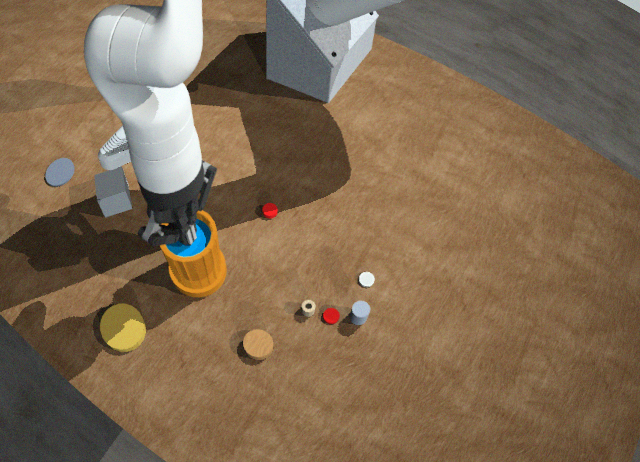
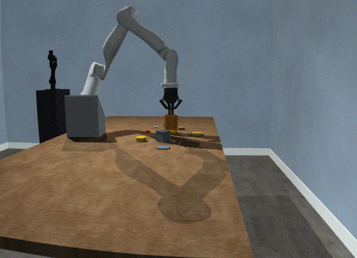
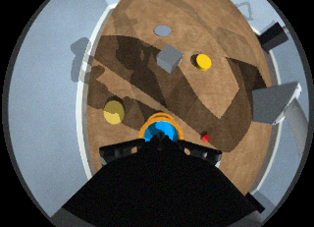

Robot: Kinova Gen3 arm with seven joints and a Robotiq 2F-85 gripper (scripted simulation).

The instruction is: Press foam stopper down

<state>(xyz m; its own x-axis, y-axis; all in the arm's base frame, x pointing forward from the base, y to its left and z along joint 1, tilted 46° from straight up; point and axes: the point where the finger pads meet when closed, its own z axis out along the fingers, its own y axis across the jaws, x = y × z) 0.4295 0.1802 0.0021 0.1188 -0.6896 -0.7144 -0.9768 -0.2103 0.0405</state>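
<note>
The orange ribbed jar [image 1: 199, 275] [image 2: 170, 123] stands upright on the table. The blue-topped foam stopper [image 1: 200, 243] [image 3: 168, 129] is inside it, its top below the rim, with the jar's inner wall showing above it in the top view. In the exterior view no blue shows over the rim. My gripper [image 1: 190, 240] [image 2: 170, 114] is shut and empty, pointing down, its fingertips inside the jar's mouth and on the stopper's top as far as can be seen. The exact contact is hidden by the fingers and rim.
A grey block [image 1: 113, 192] [image 2: 163, 135] [image 3: 169, 59] and a blue-grey disc [image 1: 59, 172] lie behind the jar. A yellow disc [image 1: 123, 328] lies near it, a red cap [image 1: 269, 210] to its right. A wooden disc [image 1: 257, 344] and several small pieces lie farther off.
</note>
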